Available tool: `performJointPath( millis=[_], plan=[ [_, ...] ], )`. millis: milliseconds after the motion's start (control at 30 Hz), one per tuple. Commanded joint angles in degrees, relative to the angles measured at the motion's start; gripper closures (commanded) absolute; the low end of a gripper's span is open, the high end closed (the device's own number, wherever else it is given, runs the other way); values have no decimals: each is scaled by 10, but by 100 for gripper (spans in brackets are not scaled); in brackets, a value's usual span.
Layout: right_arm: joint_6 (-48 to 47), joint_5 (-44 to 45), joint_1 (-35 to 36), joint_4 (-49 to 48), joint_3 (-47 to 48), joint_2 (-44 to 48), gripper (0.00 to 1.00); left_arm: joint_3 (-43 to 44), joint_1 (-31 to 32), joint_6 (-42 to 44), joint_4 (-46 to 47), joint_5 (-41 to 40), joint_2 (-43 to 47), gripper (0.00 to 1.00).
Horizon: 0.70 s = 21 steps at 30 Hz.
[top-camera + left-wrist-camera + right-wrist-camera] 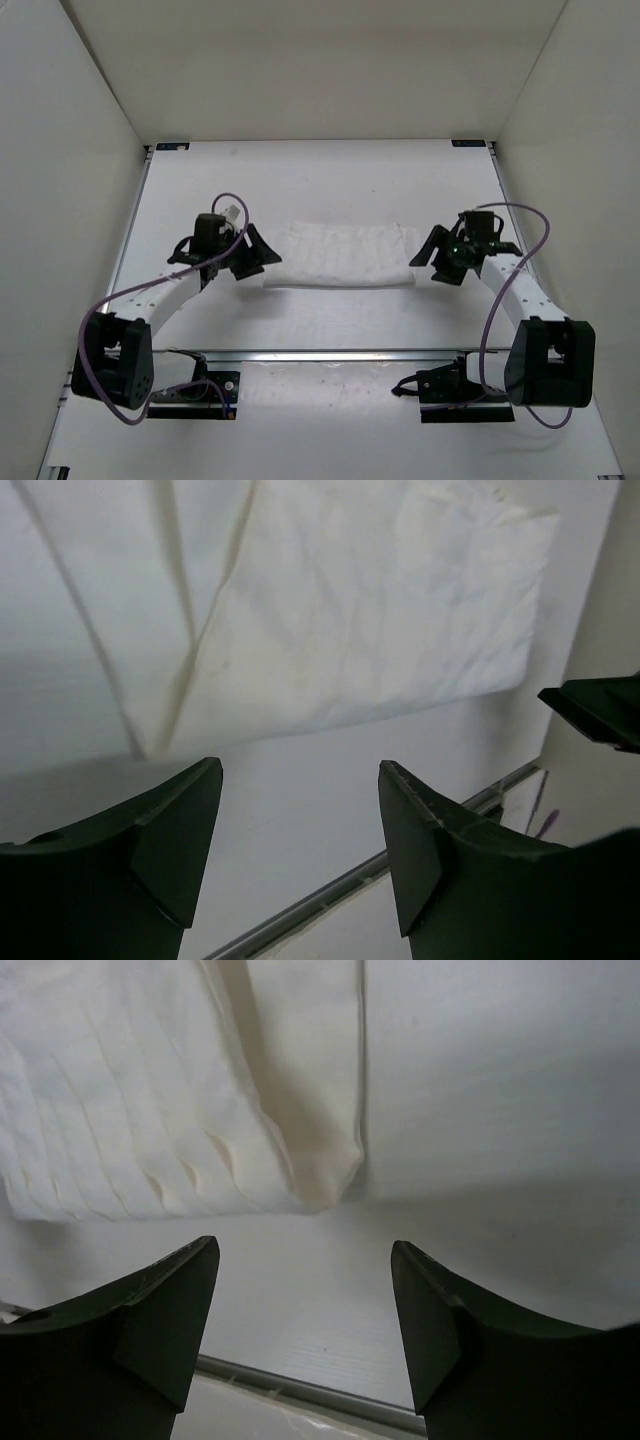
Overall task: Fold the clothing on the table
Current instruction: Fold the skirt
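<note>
- The clothing (340,255) lies folded flat in the middle of the table (330,180).
- Left jaws stand wide and empty beside its left end.
- Right jaws, wide and empty too, beside its right end.

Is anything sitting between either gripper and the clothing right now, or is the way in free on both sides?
Nothing visible stands in the way. The left gripper and the right gripper are open at opposite ends of the clothing. Both wrist views show only bare table between them and the cloth's edges.
</note>
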<state>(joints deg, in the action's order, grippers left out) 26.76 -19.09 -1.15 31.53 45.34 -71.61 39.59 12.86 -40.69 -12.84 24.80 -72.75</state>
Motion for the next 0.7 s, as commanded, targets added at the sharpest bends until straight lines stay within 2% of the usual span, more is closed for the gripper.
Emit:
performJointPath(
  millis=[0, 167, 433, 600, 667],
  plan=[
    [54, -43, 2, -73, -73, 38, 33, -60, 5, 10, -9, -56, 38, 26],
    [103, -94, 10, -178, -133, 6, 32, -109, 6, 8, 13, -73, 27, 24],
    [175, -82, 12, -301, -198, -18, 35, -138, 32, -32, 82, -113, 1, 22],
    [197, -81, -2, -343, -209, -32, 48, -125, 38, -39, 108, -129, -45, 22],
    [198, -82, -7, -350, -206, -45, 53, -126, 43, -47, 121, -128, -60, 25]
  ],
)
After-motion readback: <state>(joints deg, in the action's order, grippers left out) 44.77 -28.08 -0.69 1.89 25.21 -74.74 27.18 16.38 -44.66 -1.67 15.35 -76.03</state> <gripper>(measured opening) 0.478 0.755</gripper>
